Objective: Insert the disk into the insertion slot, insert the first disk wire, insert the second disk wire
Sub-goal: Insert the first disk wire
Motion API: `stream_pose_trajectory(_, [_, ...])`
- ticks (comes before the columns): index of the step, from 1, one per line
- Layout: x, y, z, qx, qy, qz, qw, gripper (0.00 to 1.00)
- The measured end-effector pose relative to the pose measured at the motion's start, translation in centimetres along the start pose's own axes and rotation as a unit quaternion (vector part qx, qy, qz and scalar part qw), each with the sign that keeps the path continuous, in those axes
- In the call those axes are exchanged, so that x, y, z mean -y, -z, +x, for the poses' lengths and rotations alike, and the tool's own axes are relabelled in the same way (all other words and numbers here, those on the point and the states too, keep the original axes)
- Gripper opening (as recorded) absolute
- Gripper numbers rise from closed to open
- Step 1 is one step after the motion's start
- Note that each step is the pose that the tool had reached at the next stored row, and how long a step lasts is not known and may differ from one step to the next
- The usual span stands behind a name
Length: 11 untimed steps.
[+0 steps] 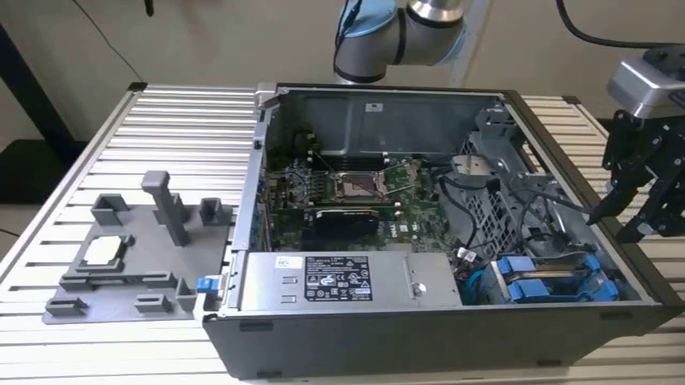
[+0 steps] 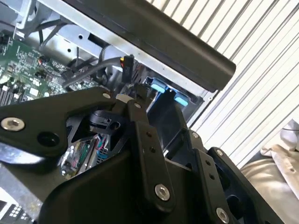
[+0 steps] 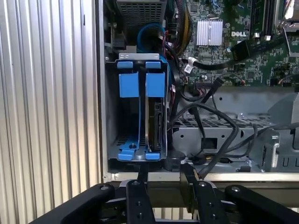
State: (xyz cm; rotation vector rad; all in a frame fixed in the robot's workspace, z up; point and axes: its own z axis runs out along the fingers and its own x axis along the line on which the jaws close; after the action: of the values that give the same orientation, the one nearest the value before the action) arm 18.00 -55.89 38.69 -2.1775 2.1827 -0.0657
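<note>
We see a slatted aluminium table [image 1: 160, 128] carrying an open computer case [image 1: 428, 341], which lies on its side. On the exterior view's left of the case, a grey fixture plate [image 1: 118, 269] with upright posts rests on the table. Inside the case there is a green motherboard [image 1: 342, 188]. A labelled power supply [image 1: 342, 281] lies along the case's near wall.

The grey sheet-metal drive cage [image 3: 108, 116] fills the case's near corner on the exterior view's right. The arm [image 1: 396, 32] rises behind the case. Its black gripper [image 1: 610, 228] hangs over the case's edge on the exterior view's right, just beside the cage and touching nothing. In the first wrist view the gripper [image 3: 164, 175] has its jaws spread with nothing between them, and it points at the cage's end.

The disk [image 3: 154, 121] stands seated in the insertion slot [image 3: 163, 116], the bay on the motherboard's side, with its bright blue frame at the top. In the exterior view the disk [image 1: 515, 267] shows as a blue tab. A second blue carrier [image 3: 128, 86] fills the bay next to it, against the case wall. Black cables [image 3: 219, 116] loop loosely over the perforated metal beside the disk. We cannot tell whether any of them is plugged into it.
</note>
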Motion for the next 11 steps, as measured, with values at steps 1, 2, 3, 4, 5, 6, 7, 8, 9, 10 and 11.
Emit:
stream_pose_trajectory(1, [0.08, -0.14, -0.3, 0.0, 0.0, 0.0, 1.0, 0.41])
stream_pose_trajectory(2, [0.16, -0.28, -0.61, 0.0, 0.0, 0.0, 1.0, 0.41])
stream_pose_trajectory(3, [0.24, -0.41, -0.94, 0.0, 0.0, 0.0, 1.0, 0.41])
stream_pose_trajectory(4, [0.32, -0.54, -1.21, 0.0, 0.0, 0.0, 1.0, 0.41])
stream_pose_trajectory(5, [0.37, -0.69, -1.43, 0.0, 0.0, 0.0, 1.0, 0.41])
stream_pose_trajectory(6, [0.41, -0.82, -1.6, 0.0, 0.001, 0.0, 1.0, 0.41])
stream_pose_trajectory(7, [0.44, -0.94, -1.72, 0.0001, 0.002, 0.0, 1.0, 0.41])
stream_pose_trajectory(8, [0.48, -1.04, -1.8, 0.0003, 0.003, 0.0, 1.0, 0.41])
stream_pose_trajectory(9, [0.54, -1.13, -1.83, 0.0006, 0.005, -0.0001, 1.0, 0.41])
stream_pose_trajectory(10, [0.65, -1.15, -1.83, 0.0006, 0.008, -0.0001, 1.0, 0.41])
stream_pose_trajectory(11, [0.78, -1.17, -1.83, 0.0007, 0.011, -0.0001, 0.9999, 0.41])
